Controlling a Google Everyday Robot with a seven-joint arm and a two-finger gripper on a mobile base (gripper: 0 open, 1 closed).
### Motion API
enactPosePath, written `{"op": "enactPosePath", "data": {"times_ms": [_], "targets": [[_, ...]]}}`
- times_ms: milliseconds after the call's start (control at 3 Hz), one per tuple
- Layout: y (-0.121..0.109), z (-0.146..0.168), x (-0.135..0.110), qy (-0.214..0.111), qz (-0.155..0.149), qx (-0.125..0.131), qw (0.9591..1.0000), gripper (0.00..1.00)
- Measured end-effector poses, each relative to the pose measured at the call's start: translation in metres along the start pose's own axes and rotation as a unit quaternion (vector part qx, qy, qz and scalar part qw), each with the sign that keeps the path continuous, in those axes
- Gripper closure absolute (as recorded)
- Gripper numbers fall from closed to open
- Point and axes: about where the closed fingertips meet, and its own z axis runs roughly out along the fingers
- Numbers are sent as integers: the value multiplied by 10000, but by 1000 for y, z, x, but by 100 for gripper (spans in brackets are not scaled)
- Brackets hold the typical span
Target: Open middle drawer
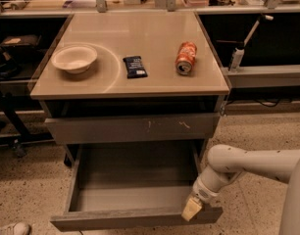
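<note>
Warm, dim light over a workshop floor

A speckled terrazzo floor [22, 190] fills the lower frame around a grey cabinet with a glossy beige top [140, 38]. A cluttered workbench [52, 4] runs along the top edge, dark beneath. A grey bench ledge [267, 75] crosses the right side, with a black cable [267, 103] below it. The gripper [191, 210] sits low, right of centre.

— Dim, warm light in here, all from overhead. See that pale arc of glare on the surface [140, 38] beside the bowl [74, 58]?
— Yes. Under the top it's nearly black, and the middle drawer [115, 220] is shadowed inside. The tool [191, 209], at its front right corner, catches light.
</note>
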Motion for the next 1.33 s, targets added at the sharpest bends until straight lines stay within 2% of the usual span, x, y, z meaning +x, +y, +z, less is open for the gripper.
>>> {"op": "enactPosePath", "data": {"times_ms": [1000, 1333], "targets": [[16, 3, 17, -98, 262, -55, 9996, 100], [16, 3, 17, -98, 264, -56, 9996, 100]]}}
